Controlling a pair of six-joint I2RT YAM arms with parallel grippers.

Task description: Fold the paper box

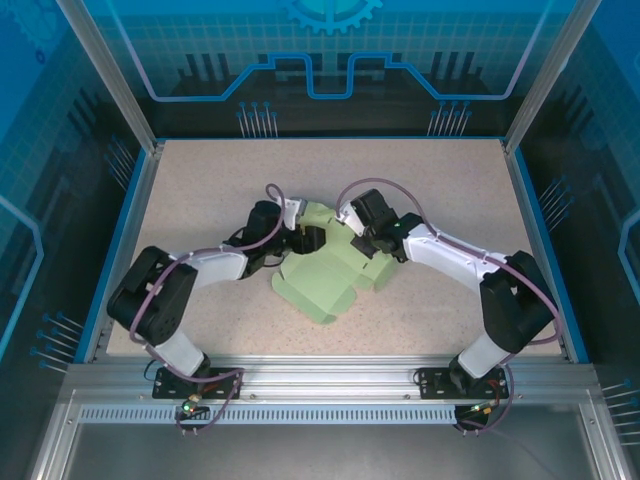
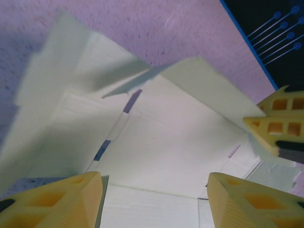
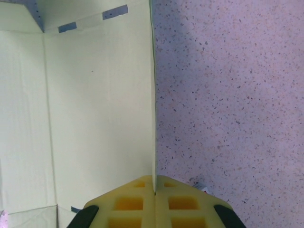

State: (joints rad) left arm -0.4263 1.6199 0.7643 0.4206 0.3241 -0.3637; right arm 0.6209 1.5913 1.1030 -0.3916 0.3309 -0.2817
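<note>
- Closest to me, at 6 o'clock of the speckled beige table (image 1: 200,200), the black-and-white left arm (image 1: 175,290) and the black-and-white right arm (image 1: 500,285) stand on their bases. Both bend inward to the middle.
- At the middle of the table lies the paper box (image 1: 325,285), a pale mint-green sheet of thin die-cut card with creases and flaps. It is mostly spread flat, and some flaps stand up from it.
- At 1 o'clock of the sheet, the right gripper (image 3: 154,180) has its yellow fingers (image 3: 128,204) pressed together. The thin edge of a card panel (image 3: 95,118) runs into the seam between them, so it pinches the paper box there.
- At 10 o'clock of the sheet, the left gripper (image 2: 152,183) has its yellow fingers (image 2: 71,199) spread apart over the inner panels, with nothing between them.
- By my judgement the folding is at an early step. One panel is held by its edge, some other flaps are partly raised, and no closed box form exists.
- The next move, I think, asks the left fingers to come down on a crease or to take a neighbouring flap, while the right grip does not let go. Such thin card bends easily, so the push should be gentle and should follow the crease line.
</note>
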